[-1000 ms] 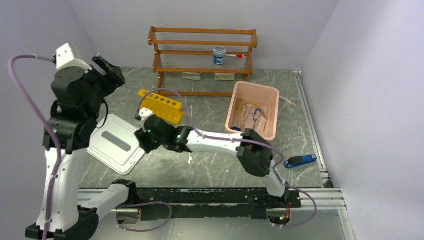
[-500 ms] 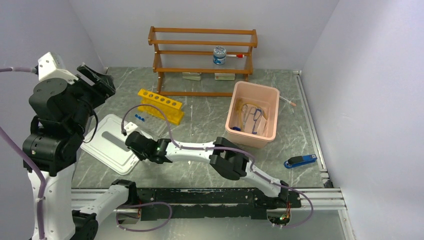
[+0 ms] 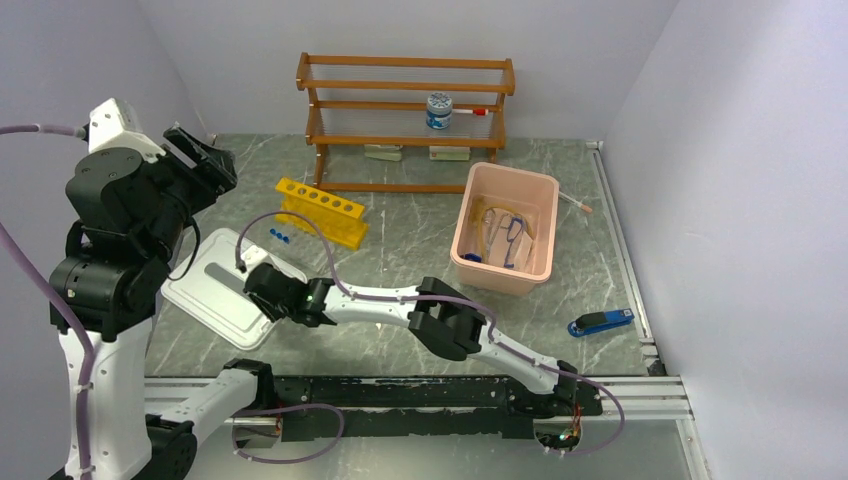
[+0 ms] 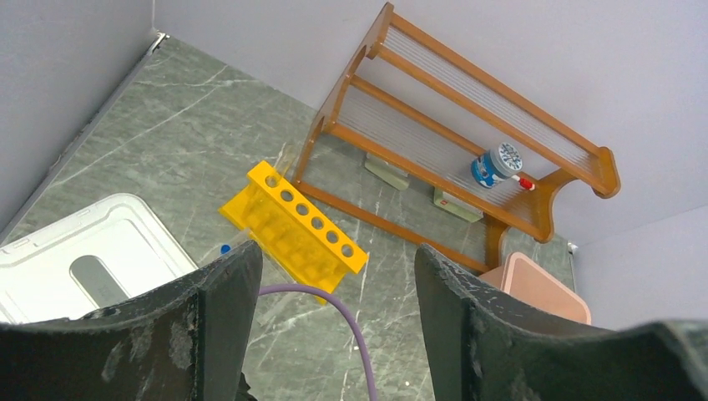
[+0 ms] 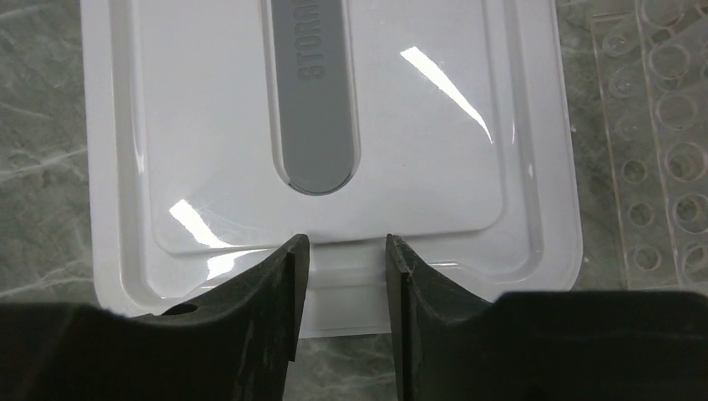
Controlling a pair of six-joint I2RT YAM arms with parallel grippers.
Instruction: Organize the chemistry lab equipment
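The yellow test-tube rack [image 3: 322, 211] lies on the table left of centre, also seen in the left wrist view [image 4: 305, 230]. Small blue-capped tubes [image 3: 278, 236] lie just left of it. Tan hose and clamps [image 3: 505, 232] rest inside the pink bin [image 3: 470, 215]. My right gripper [image 3: 262, 285] reaches far left and hovers over the near edge of a white lid [image 5: 209, 125]. Its jaws [image 5: 346, 251] stand apart, with the lid's rim showing between them. My left gripper [image 3: 200, 160] is raised high at the left, open [image 4: 334, 259] and empty.
A wooden shelf [image 3: 405, 100] at the back carries a blue-labelled jar [image 3: 439, 110]. A blue-and-black stapler-like tool [image 3: 600, 322] lies at the right. A clear holed rack [image 5: 659, 142] sits right of the lid. A purple cable [image 4: 334, 305] loops over the table.
My right gripper came down and a little leftward and nearer, over the white lid's edge, uncovering the blue-capped tubes. The left arm shifted left and stayed raised.
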